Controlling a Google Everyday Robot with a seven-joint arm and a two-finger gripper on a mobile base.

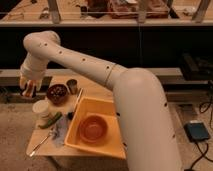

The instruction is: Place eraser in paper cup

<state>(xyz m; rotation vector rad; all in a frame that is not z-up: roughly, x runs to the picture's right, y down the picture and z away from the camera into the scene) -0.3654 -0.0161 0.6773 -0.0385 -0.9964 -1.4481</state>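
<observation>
My gripper (28,90) hangs at the far left edge of the wooden table (93,86), just left of the dark round bowl (56,93). Whether it is spread or pinching, I cannot tell. A small dark bit at its tip may be the eraser (27,92) (I cannot be sure). The paper cup (41,108), white, short and wide, stands upright near it. The smooth white arm hides part of the yellow plastic tub (74,129).

Your arm (100,75) stretches far to the left, with the gripper (27,91) hanging low at its end.
From the bulky segment at lower right, your white arm runs up and left to a bent joint at top left, then drops through the wrist (33,72) so the gripper points downward.
</observation>
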